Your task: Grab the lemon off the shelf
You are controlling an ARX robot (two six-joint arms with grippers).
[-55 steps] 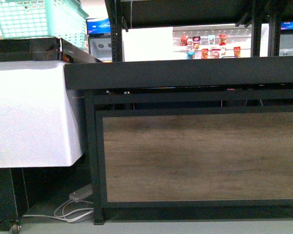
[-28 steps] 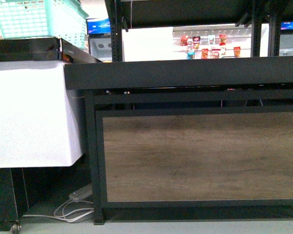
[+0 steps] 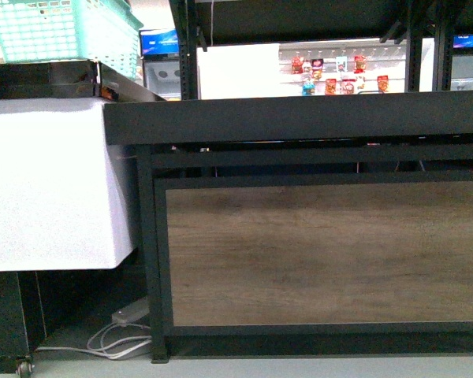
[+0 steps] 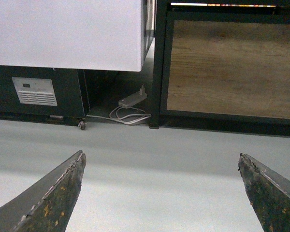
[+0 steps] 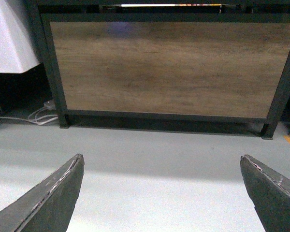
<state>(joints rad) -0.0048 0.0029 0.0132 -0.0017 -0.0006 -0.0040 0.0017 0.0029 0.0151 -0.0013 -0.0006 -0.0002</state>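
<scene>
The shelf (image 3: pixel 299 118) fills the front view: a black metal display with a flat black tray edge across the middle and a wood-look front panel (image 3: pixel 323 252) below it. No lemon shows in any view; the tray's top is hidden from here. The left gripper (image 4: pixel 160 159) is open, low over the grey floor, facing the shelf's left post and panel (image 4: pixel 232 67). Equally low, the right gripper (image 5: pixel 162 162) is open and faces the panel (image 5: pixel 169 67) squarely. Neither arm appears in the front view.
A white chest cabinet (image 3: pixel 47 181) stands left of the shelf, with a teal basket (image 3: pixel 63 31) on top. A white power strip and cable (image 3: pixel 122 327) lie on the floor by the shelf's left leg. Snack racks (image 3: pixel 339 75) show far behind.
</scene>
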